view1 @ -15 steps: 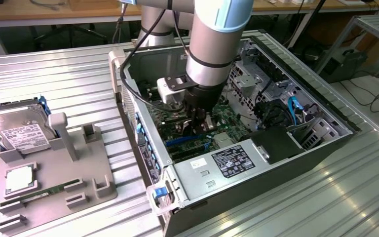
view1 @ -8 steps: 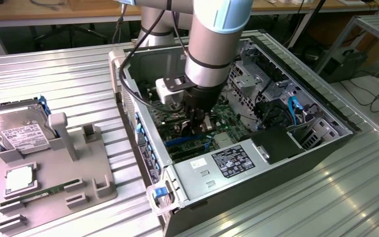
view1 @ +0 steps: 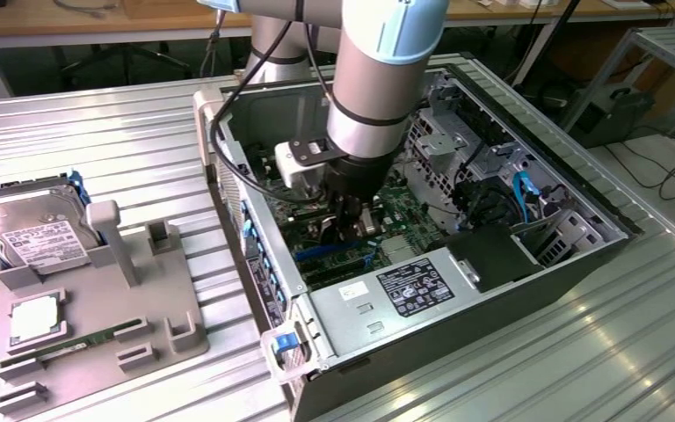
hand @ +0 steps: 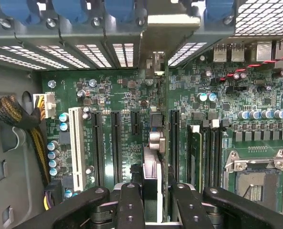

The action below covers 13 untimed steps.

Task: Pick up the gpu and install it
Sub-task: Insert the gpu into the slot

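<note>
The gpu [hand: 156,164] shows edge-on in the wrist view, standing upright over the green motherboard [hand: 122,95] between the black expansion slots [hand: 115,143] and the memory slots [hand: 213,143]. Its pale metal bracket [hand: 167,20] reaches the slotted rear wall of the case. My gripper [hand: 155,210] is shut on the card, with one black finger [hand: 131,205] on each side of it. In the exterior view the gripper [view1: 355,230] is deep inside the open computer case [view1: 572,255], low over the motherboard, and the gpu [view1: 368,221] is mostly hidden by the wrist.
A white slot [hand: 76,143] and a cable bundle [hand: 17,119] lie beside the black slots. The CPU socket [hand: 256,181] is on the other side. The power supply [view1: 414,286] crowds the case. On the exterior view's left, a grey fixture [view1: 103,316] holds a hard drive [view1: 32,233] and memory stick [view1: 74,338].
</note>
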### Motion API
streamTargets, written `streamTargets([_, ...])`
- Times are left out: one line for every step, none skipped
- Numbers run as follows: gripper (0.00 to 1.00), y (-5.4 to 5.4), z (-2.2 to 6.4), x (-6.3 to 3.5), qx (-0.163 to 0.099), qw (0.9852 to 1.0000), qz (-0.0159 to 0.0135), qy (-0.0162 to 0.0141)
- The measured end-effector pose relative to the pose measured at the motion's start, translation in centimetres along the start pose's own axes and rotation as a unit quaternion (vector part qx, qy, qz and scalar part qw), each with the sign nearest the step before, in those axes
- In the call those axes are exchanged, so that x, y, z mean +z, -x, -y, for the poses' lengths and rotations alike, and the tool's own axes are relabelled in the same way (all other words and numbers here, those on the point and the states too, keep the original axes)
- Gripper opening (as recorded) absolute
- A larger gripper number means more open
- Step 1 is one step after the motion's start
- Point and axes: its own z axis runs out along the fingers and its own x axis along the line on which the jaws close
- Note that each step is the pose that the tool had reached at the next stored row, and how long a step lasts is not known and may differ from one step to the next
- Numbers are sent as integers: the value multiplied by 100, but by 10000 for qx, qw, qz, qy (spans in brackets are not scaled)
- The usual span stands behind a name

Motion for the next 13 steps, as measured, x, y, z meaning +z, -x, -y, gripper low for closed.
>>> streamTargets([28,0,-2,7,0,10000,1,2])
streamTargets([28,-1,-3,13,0,10000,1,5])
streamTargets([28,-1,-5,19,0,10000,1,7])
streamTargets([28,-1,-6,26,0,10000,1,9])
streamTargets([28,-1,-8,33,0,10000,2,10])
streamTargets([28,-1,-9,39,0,10000,2,12])
streamTargets([28,-2,-11,45,0,10000,2,13])
streamTargets([28,-2,-12,52,0,10000,3,14])
streamTargets([28,-2,-13,58,0,10000,3,15])
streamTargets([28,-2,-14,60,0,10000,3,16])
streamTargets([28,-2,-14,60,0,10000,4,16])
streamTargets([28,-2,-14,61,0,10000,5,16])
streamTargets([28,-1,-14,62,1,10000,6,15])
